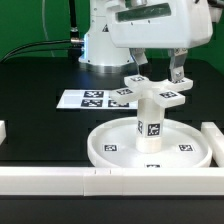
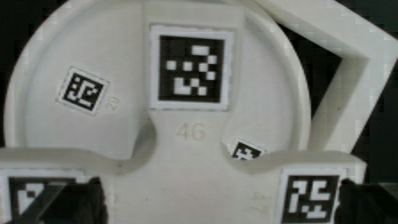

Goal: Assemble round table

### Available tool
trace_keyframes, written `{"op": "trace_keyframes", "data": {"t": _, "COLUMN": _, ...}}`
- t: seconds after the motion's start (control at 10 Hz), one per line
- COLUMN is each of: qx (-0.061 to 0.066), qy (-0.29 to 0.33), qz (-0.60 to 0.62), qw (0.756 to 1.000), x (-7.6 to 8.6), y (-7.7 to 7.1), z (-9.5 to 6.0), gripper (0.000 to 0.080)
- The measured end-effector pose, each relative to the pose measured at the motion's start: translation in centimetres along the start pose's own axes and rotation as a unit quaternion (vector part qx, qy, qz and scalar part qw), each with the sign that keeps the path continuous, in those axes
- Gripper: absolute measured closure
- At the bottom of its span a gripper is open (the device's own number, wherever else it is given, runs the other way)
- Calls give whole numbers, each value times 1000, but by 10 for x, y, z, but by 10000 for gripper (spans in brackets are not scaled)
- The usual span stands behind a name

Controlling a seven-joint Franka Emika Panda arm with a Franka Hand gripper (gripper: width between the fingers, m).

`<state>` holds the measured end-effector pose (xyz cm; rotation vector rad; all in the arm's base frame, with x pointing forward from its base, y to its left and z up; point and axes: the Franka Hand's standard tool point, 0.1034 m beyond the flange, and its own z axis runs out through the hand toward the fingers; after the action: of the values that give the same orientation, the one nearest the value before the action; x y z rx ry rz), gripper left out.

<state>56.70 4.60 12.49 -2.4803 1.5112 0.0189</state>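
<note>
Wrist view shows close tag detail on the cross-shaped foot [image 2: 187, 130]; exterior view alone shows the leg [image 1: 149, 120] upright in the round disc [image 1: 150, 150] on the black surface [image 1: 40, 125]. End effector [image 1: 154, 74] straddles the foot, fingers mostly spread, contact unclear

My arm [image 1: 112, 35] is glossy white with rounded shells, and a black cable trails off its base toward nine o'clock. My claw [image 1: 153, 72] has a boxy white body [image 1: 150, 28] and two light grey, slim fingers [image 1: 178, 72] tipped dark.
</note>
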Motion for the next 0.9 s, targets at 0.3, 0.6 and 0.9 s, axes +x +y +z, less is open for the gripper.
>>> {"op": "trace_keyframes", "data": {"t": 0.3, "qx": -4, "qy": 2, "qz": -131, "qw": 991, "x": 1, "y": 0, "z": 0, "gripper": 151}}
{"op": "trace_keyframes", "data": {"t": 0.6, "qx": -42, "qy": -8, "qz": -359, "qw": 932, "x": -1, "y": -3, "z": -2, "gripper": 151}}
{"op": "trace_keyframes", "data": {"t": 0.9, "qx": -47, "qy": -23, "qz": -474, "qw": 879, "x": 2, "y": -7, "z": -2, "gripper": 151}}
